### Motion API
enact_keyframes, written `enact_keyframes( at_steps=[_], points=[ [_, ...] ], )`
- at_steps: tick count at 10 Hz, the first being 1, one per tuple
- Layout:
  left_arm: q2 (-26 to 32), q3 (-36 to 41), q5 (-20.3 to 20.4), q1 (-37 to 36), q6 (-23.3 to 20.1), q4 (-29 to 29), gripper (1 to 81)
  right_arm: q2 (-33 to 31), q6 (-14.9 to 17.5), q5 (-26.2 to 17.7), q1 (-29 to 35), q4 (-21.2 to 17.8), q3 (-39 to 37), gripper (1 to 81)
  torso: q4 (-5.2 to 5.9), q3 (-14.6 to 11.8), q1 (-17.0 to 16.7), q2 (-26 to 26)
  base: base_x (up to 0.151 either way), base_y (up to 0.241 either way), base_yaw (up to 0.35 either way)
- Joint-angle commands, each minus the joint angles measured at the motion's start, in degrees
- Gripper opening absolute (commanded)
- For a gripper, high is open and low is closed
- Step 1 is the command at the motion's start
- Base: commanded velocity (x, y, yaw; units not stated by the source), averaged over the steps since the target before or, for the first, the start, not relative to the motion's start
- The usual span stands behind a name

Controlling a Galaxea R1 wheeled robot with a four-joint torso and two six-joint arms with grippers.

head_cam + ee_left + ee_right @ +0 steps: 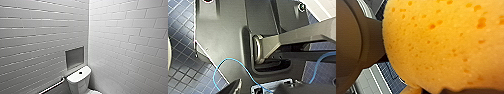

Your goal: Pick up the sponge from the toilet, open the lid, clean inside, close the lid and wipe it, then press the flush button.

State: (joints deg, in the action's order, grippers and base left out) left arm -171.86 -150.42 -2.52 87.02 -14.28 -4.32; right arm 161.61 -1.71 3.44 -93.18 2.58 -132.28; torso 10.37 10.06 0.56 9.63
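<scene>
Here, a bright orange sponge [443, 45], porous and round-edged, against blue floor tiles [389, 75]; state of both claws unclear.

Carries the sponge [441, 42] in the right gripper [436, 85], close against the wrist, beside a dark rounded housing [353, 42]. Points the left wrist downward, with its dark plate [223, 37] spread wide, the jointed bar [298, 37] lying across, a thin blue cable [229, 59] looping over.
</scene>
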Motion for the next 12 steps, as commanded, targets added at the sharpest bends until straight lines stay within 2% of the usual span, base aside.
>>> enact_keyframes(
  at_steps=[1, 5, 12],
  points=[
    [0.2, 0.5, -3.3, -2.7, 0.0, -0.7, 81.1, -0.2, 0.2, -2.7, 2.2, -0.6, -1.9, 1.0, 0.00, 0.0, 0.0, 0.0, 0.000, 0.000, 0.000],
    [0.2, 0.5, -3.3, -2.7, 0.0, -0.7, 81.1, 2.4, 0.2, -2.7, 2.0, -0.6, -6.7, 1.0, 0.00, 0.0, -0.2, 0.1, 0.054, 0.000, 0.000],
    [0.2, 0.5, -3.3, -2.7, 0.0, -0.7, 81.1, 2.2, 0.2, -2.6, 1.8, -0.7, -6.8, 1.0, 0.00, 0.0, -0.1, 0.1, 0.087, 0.000, 0.000]
  ],
)
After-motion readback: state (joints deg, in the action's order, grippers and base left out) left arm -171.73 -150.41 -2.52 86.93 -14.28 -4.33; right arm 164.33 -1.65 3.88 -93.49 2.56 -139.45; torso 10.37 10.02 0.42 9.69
